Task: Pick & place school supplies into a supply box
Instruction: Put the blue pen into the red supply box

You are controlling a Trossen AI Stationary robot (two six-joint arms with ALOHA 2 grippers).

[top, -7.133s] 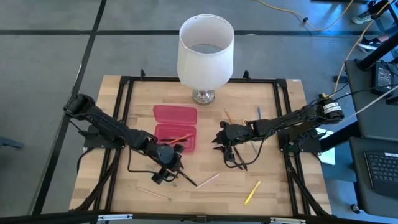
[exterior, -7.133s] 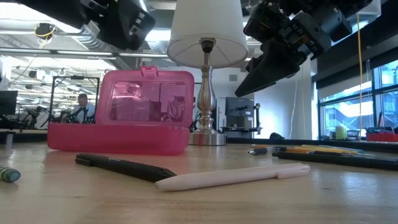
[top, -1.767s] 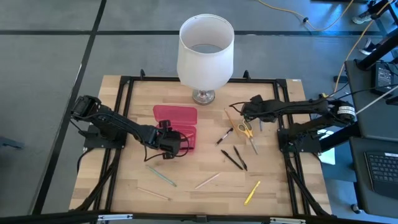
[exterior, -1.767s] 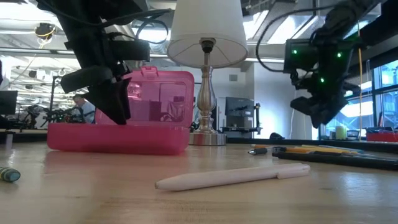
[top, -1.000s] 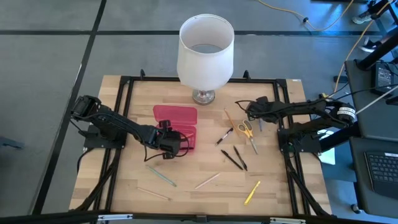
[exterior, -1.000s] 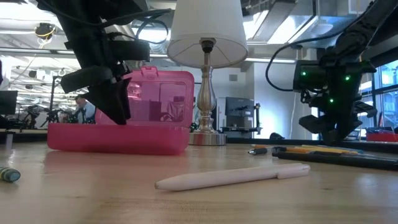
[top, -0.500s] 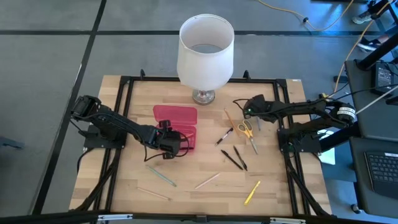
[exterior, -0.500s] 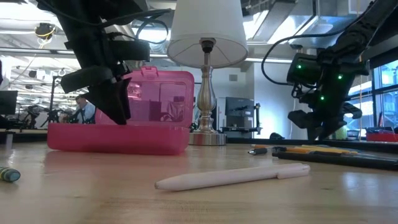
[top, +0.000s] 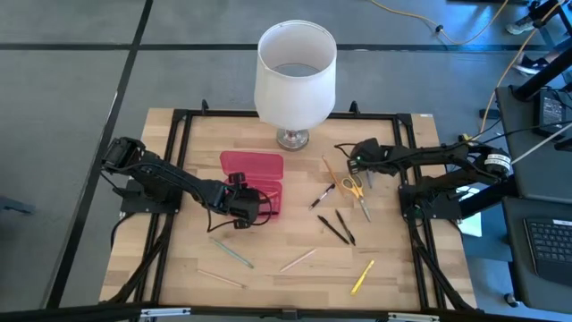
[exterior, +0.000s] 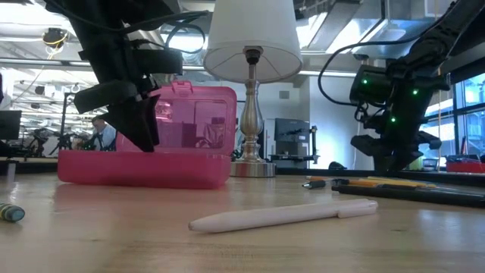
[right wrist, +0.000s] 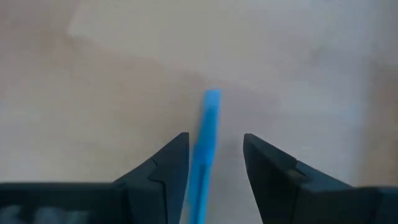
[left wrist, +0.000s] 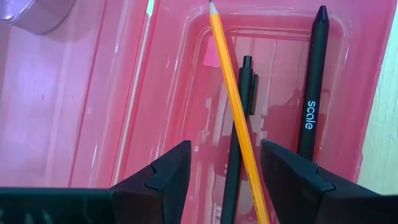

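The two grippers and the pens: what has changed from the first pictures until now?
The left gripper carried the black pen from the near table into the supply box and let go. The right gripper moved back over the blue pen, jaws astride it. Lamp and box stayed.

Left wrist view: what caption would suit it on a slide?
Left gripper, fingers open, hangs over the pink supply box holding an orange pencil and two black pens.
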